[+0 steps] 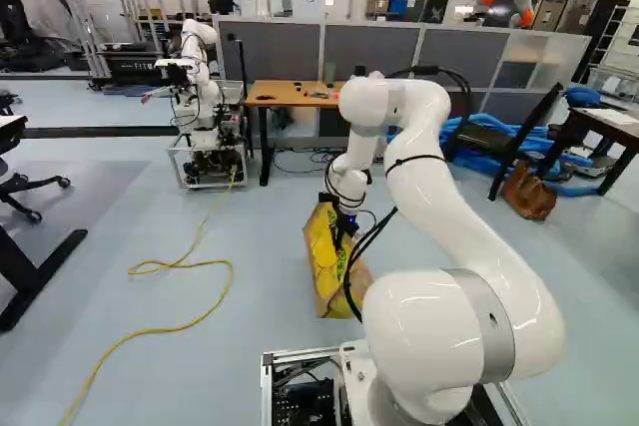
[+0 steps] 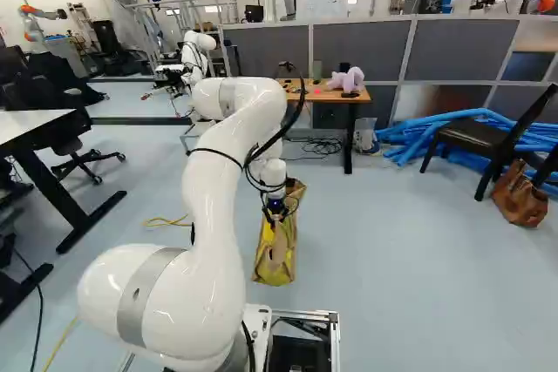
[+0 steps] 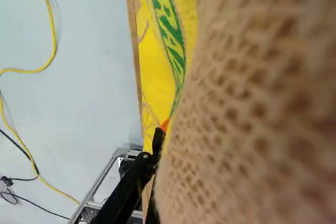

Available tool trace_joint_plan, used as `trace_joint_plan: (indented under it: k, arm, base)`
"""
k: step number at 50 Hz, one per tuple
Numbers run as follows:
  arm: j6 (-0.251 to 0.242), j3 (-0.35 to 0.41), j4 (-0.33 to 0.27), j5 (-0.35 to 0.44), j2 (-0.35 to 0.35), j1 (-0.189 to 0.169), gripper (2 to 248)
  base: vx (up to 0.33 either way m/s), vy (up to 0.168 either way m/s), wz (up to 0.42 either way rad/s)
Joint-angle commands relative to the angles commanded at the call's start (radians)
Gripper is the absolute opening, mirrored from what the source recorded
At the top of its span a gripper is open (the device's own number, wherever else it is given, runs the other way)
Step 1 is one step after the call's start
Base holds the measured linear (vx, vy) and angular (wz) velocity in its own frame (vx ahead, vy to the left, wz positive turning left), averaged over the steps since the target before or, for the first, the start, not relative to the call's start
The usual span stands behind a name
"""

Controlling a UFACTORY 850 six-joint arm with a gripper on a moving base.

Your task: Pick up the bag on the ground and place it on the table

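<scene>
In the left base view, my gripper points down into the top of the yellow and tan bag. The right base view shows the same bag upright beneath the wrist; whether its bottom touches the floor I cannot tell. In the wrist view, the gripper is shut on the bag, one black finger and a bit of orange pad showing at its yellow side. Tan woven cloth bulges close to the camera and hides the other finger. A wooden-topped table stands farther ahead.
A lilac plush toy and small items lie on the wooden table. Another robot stands left of it. A yellow cable crosses the floor. Blue tubes, a black chair and a brown handbag are to the right.
</scene>
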Motion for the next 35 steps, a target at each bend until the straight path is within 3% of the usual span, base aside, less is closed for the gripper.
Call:
trace_joint_plan:
  k: [35]
  arm:
    - [-0.001, 0.100, 0.000, 0.000, 0.137, 0.000, 22]
  base:
    - [0.000, 0.000, 0.000]
